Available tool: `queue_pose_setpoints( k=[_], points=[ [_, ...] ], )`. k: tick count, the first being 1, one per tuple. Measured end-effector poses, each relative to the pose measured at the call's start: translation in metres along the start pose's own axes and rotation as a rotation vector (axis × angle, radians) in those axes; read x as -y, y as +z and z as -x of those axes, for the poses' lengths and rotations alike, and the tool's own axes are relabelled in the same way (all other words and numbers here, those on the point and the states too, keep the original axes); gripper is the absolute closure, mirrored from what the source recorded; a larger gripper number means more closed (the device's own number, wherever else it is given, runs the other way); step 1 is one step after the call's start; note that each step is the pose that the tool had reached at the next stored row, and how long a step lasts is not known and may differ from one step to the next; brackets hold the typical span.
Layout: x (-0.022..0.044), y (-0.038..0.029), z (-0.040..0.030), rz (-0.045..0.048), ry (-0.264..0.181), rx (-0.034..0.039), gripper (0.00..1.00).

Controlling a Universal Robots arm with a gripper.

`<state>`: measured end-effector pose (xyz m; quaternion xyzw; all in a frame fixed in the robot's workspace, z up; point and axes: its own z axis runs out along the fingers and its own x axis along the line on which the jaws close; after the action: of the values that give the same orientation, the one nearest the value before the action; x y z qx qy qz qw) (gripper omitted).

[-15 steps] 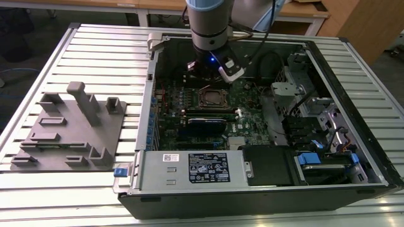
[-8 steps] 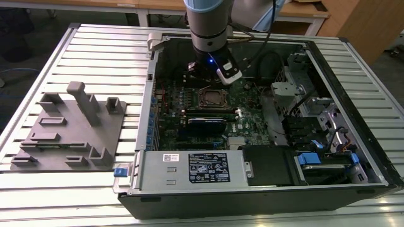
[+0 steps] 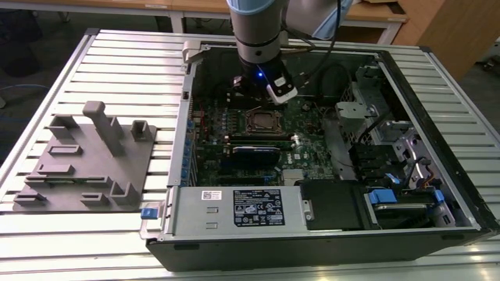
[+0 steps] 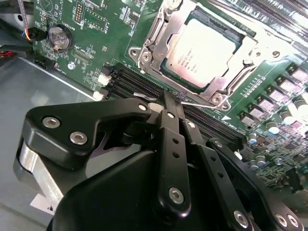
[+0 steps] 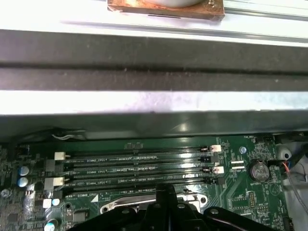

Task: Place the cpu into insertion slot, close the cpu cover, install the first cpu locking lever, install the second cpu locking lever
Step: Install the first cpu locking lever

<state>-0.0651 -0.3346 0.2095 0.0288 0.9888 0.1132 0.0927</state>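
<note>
**Closed gripper at the edge of the covered socket**

The gripper has its two black fingers drawn together with no gap between the tips; in the second wrist view the tips sit right at a thin wire lever that runs along the nearest edge of the socket; whether they pinch it or only touch it I cannot tell.

Just beyond the tips lies the cpu, flat in the insertion slot, its dull silver top showing through the cut-out of the cpu cover, which lies down over it.

Beside the gripper, on the side away from the socket, run the long black memory slots, parallel to one another on the green circuit board; farther off on the board sits a round coin battery.

In the exterior view the arm reaches straight down into the open computer case; the case lies on a slatted worktop; well apart from the gripper, outside the case, rests a grey fixture plate.
</note>
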Motion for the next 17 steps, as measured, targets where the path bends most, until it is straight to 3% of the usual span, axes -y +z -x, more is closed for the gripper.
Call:
queue_pose_setpoints(
  k=[12, 14, 17],
  points=[
    [-0.0026, 0.0037, -0.0007, -0.0007, 0.004, 0.0034, 0.90],
    [-0.0023, 0.0049, -0.0010, -0.0003, 0.003, 0.0099, 0.90],
    [-0.0018, 0.0071, -0.0013, 0.0013, -0.001, 0.0262, 0.90]
  ],
)
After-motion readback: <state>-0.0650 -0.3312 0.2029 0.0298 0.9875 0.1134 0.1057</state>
